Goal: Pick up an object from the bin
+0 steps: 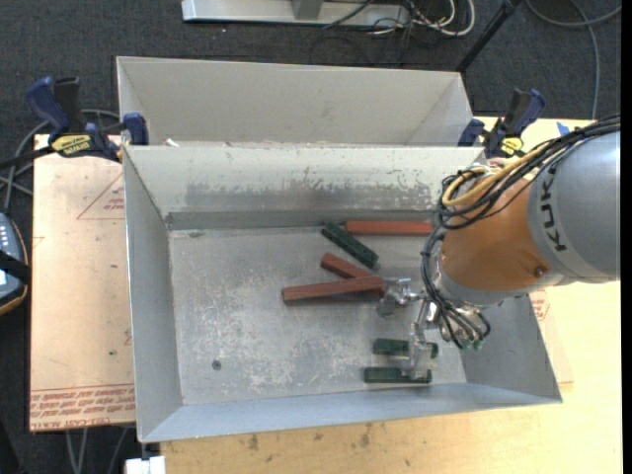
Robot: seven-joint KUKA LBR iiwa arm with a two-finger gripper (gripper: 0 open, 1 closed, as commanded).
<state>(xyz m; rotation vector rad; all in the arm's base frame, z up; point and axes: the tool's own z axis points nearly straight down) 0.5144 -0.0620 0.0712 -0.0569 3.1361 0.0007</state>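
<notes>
Camera view: the gripper (423, 349) sits low in the near right corner of the bin (237, 354), at the right ends of a small dark green block (390, 347) and a dark green bar (387, 374) just nearer. I cannot tell whether it is spread or closed. Risk, as I judge it: the near wall and right wall stand close, so a sideways nudge could wedge the bar or catch both pieces. Open floor lies left; the brown sticks (331, 290) lie farther.

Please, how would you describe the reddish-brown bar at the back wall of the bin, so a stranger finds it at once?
Start at the grey bin and follow the foot of its back wall to the view's right. There a thin reddish-brown bar lies flat along the wall. The two other brown bars lie angled in mid-floor, away from every wall.
</notes>
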